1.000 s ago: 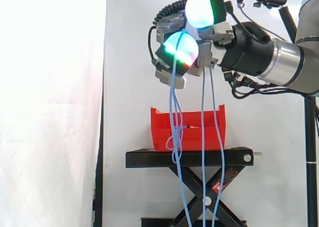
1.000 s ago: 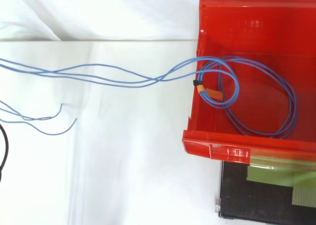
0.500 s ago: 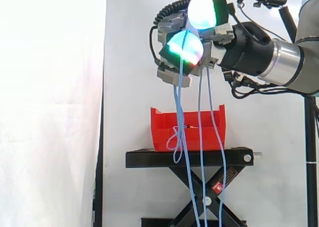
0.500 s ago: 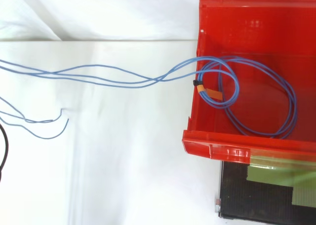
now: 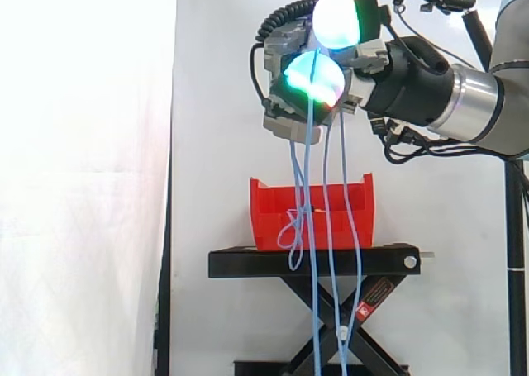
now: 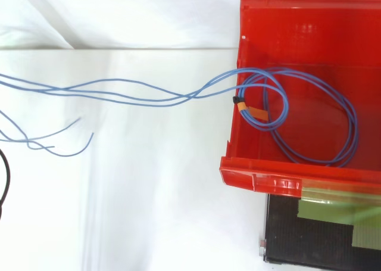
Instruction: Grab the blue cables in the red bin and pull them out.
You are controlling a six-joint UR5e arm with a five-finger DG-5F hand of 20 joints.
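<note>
High above the red bin, my hand is shut on the blue cables, its glowing pads curled round them. Several strands hang from it, some running down into the bin and others dangling past the stand to the bottom edge of the side view. In the top view a coil of blue cable lies in the red bin, tied with an orange band. Strands leave over the bin's left wall toward the left edge. Loose cable ends lie at the left.
The bin sits on a black scissor-lift stand. A white curtain hangs behind and to the left. In the top view a black platform corner with green tape shows below the bin.
My hand has stayed in place, but the hanging strands have swung slightly. In the top view the loose ends at the left have moved; the coil in the bin has stayed put.
</note>
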